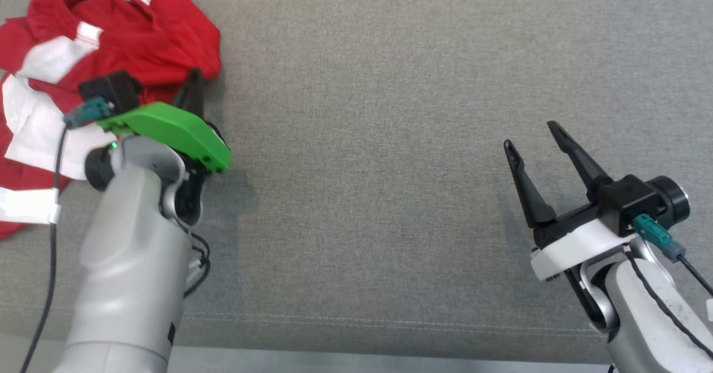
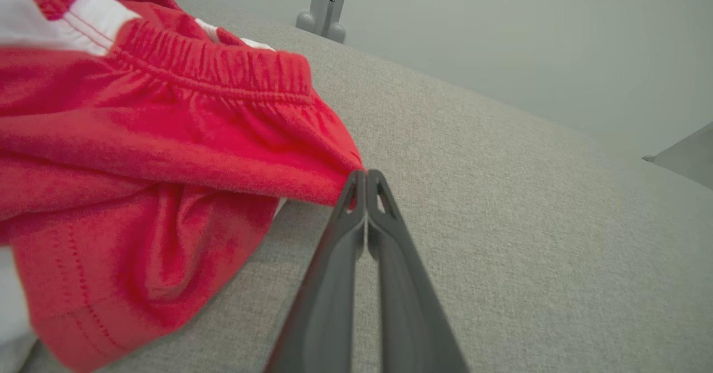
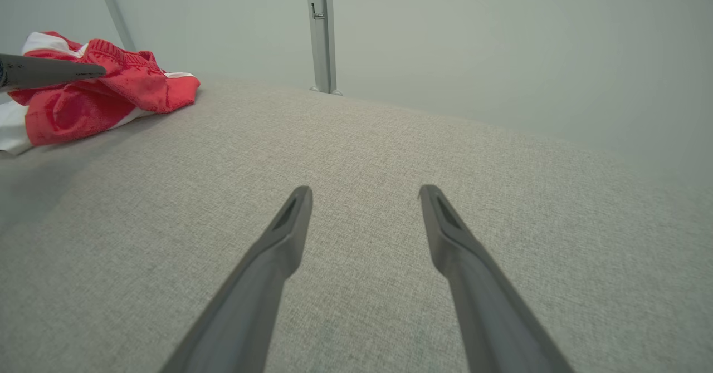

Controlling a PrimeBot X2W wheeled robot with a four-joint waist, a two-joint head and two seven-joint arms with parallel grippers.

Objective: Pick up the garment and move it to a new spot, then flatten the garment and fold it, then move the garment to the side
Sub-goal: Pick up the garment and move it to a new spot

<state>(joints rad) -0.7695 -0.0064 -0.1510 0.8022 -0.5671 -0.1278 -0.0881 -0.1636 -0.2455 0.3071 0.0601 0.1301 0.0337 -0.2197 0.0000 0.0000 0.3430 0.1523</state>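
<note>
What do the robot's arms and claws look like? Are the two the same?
The left arm and right arm are smooth pale grey tubes, each with a black cable and a teal plug. The left gripper and right gripper each have two long, dark, tapering fingers. The left wrist wears a green cover, the right a white cover.

Garment point(image 1: 139, 39) red w/ white bands, surface point(image 1: 390, 139) grey.
</note>
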